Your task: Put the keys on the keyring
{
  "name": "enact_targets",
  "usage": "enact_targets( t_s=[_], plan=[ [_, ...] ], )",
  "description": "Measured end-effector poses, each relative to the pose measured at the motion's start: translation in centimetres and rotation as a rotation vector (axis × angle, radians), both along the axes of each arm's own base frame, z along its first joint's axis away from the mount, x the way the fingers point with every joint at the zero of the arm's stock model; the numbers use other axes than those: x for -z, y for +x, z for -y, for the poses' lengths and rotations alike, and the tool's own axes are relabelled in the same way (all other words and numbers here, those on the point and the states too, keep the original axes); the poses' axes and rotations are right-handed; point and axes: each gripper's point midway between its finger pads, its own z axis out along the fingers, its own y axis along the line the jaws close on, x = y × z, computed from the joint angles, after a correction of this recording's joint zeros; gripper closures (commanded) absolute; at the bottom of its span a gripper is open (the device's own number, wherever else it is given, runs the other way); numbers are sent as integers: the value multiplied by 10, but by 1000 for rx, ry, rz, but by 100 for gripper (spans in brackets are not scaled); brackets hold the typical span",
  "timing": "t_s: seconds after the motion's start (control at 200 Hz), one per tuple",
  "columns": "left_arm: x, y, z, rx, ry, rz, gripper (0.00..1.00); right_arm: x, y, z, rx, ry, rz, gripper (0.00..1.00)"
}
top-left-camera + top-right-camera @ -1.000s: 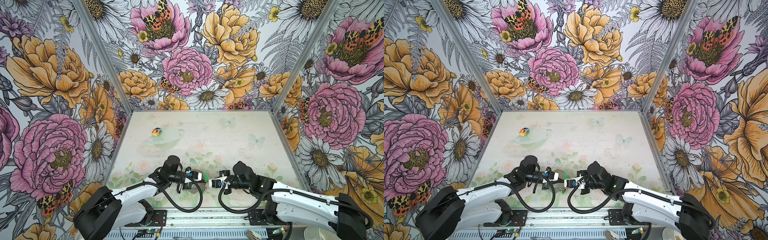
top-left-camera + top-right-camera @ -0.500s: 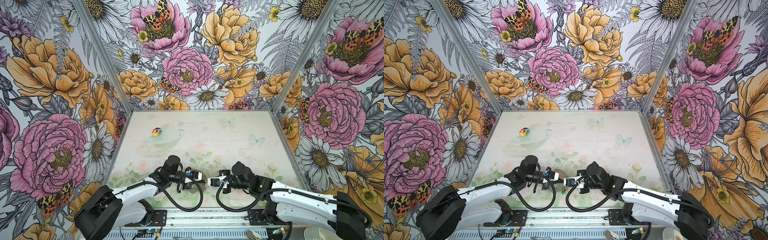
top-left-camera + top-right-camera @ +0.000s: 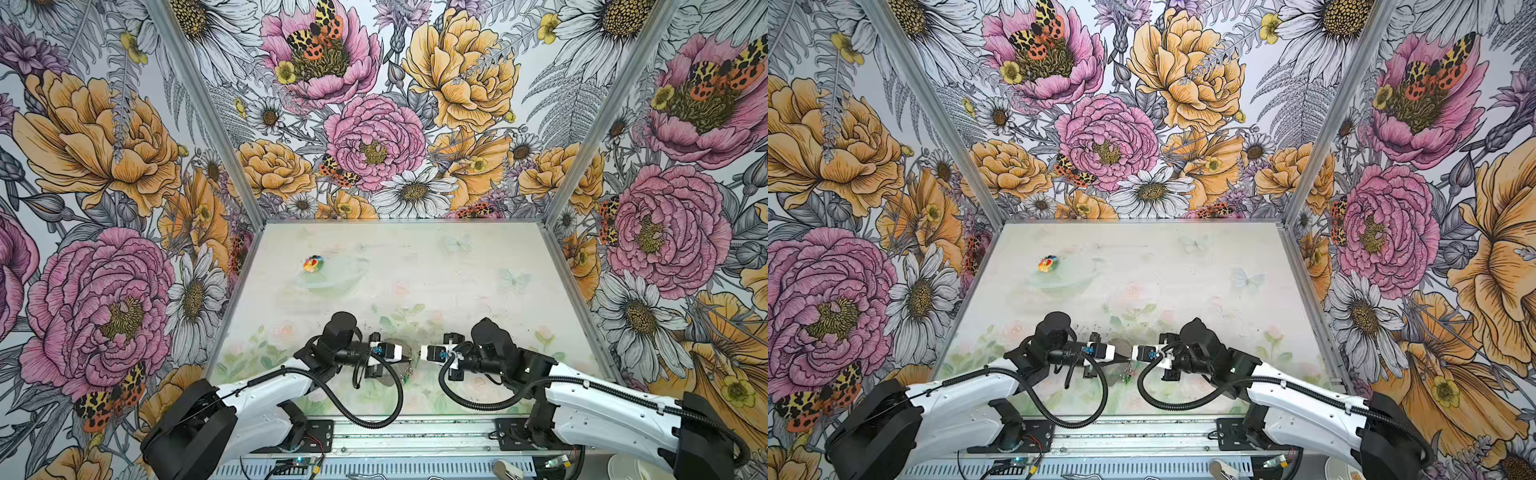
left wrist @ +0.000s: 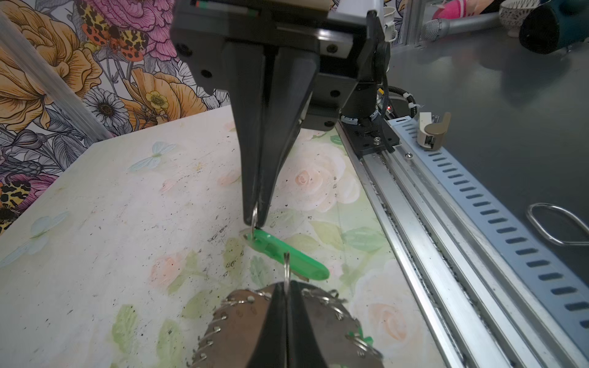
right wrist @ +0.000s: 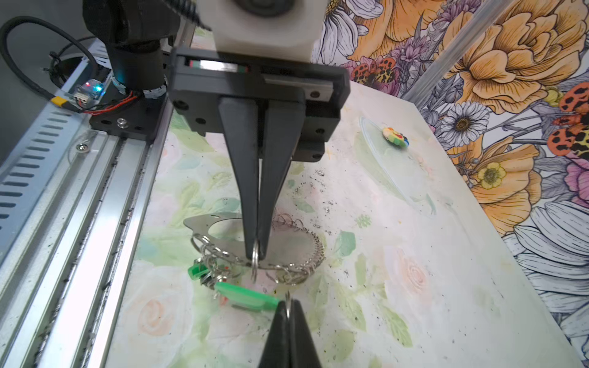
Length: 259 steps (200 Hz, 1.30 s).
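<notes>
Clearly two green keys (image 5: 245, 298), one keyring (image 5: 293, 245), one toy (image 5: 395, 137)

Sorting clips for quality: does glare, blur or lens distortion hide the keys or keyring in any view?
In both top views: even light, sharp, walls splayed by wide lens, keyring tiny. Left wrist view: rail glares, keyring close and soft, green key clear. Right wrist view: rail washed white, key and keyring clear.
</notes>
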Motion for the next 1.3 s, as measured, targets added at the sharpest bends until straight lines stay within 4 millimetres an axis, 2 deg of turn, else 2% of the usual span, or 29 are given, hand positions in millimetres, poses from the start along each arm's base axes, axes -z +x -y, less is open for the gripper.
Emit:
enact_targets(
  t_s=[0.375, 0.841, 1.016, 1.206, 1.296],
  plan=[
    [0, -2, 0, 11, -3, -4, 100, 2, -15, -4, -78, 5, -34, 100],
    [-1, -8, 1, 43, -12, -17, 100, 4, -16, -4, -80, -5, -27, 100],
    [4, -8, 1, 46, 0, -34, 100, 4, -15, -4, -79, -9, -16, 100],
    [7, -8, 1, 45, 8, -45, 100, -5, -13, -2, -67, 17, 14, 100],
    [7, -8, 1, 46, 8, -45, 100, -1, -13, -3, -67, 7, 6, 100]
  ],
)
